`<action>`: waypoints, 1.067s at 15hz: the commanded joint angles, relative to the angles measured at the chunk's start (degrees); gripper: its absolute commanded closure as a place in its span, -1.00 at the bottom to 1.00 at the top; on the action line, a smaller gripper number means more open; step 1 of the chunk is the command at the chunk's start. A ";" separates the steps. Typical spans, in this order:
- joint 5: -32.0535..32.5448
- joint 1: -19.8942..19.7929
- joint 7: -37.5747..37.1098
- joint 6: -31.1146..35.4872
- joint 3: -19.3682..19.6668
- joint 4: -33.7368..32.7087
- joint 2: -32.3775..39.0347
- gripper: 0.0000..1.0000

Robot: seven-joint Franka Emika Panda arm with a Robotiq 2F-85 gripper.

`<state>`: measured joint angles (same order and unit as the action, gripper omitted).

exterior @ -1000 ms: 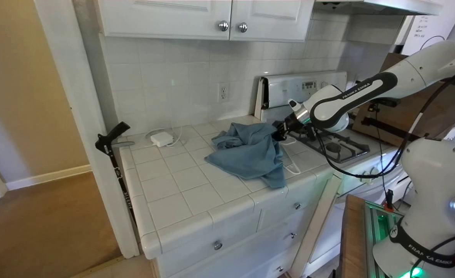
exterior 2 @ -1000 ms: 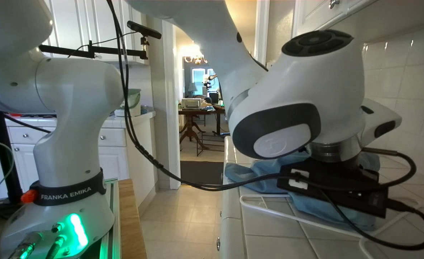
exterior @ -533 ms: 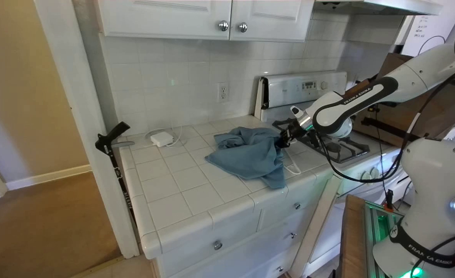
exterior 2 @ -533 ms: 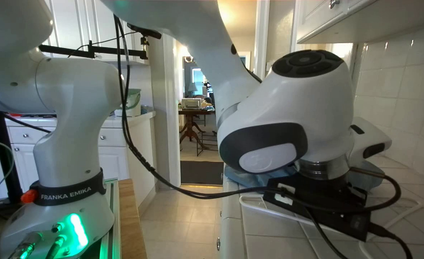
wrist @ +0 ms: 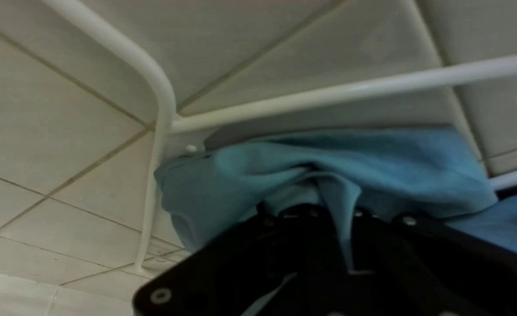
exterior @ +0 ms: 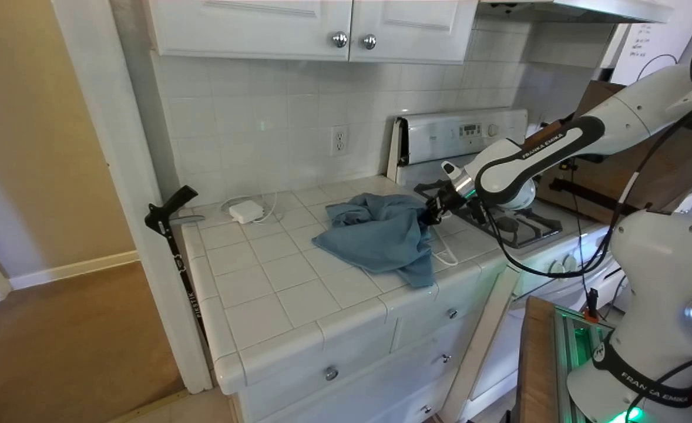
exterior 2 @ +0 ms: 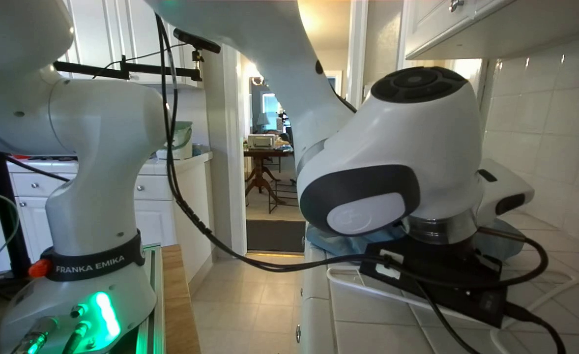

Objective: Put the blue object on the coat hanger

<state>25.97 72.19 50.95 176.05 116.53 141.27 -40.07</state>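
The blue cloth (exterior: 375,235) lies crumpled on the white tiled counter, with one corner hanging over the front edge. The white coat hanger (exterior: 449,255) lies flat on the counter, partly under the cloth. The hanger also shows in an exterior view (exterior 2: 341,280) and in the wrist view (wrist: 311,102). My gripper (exterior: 430,216) is low over the counter at the cloth's stove-side edge. In the wrist view, its dark fingers (wrist: 335,219) are closed on a fold of the cloth (wrist: 223,184). The arm hides much of the cloth in an exterior view (exterior 2: 336,241).
A gas stove (exterior: 507,226) stands beside the counter, under the arm. A white adapter box (exterior: 246,211) with a cord lies at the back left of the counter. A tiled wall (exterior: 246,129) and upper cabinets (exterior: 264,29) bound the space. A black reacher (exterior: 173,211) leans at the left end.
My gripper has moved down and slightly back toward the stove. The raised part of the cloth near it has sunk lower. Over the last half second almost nothing has moved.
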 commanded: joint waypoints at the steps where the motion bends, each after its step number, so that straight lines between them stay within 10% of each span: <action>1: 0.20 0.70 -0.59 -0.17 2.53 1.03 2.86 0.98; 10: 0.88 0.72 0.18 -2.75 2.59 1.03 5.21 0.98; 12: 0.43 1.58 -0.90 -1.61 2.63 1.03 5.85 0.40; 16: -0.60 1.00 -2.89 1.21 -0.74 1.48 7.34 0.07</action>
<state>25.97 73.36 50.51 175.71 117.43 141.46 -35.18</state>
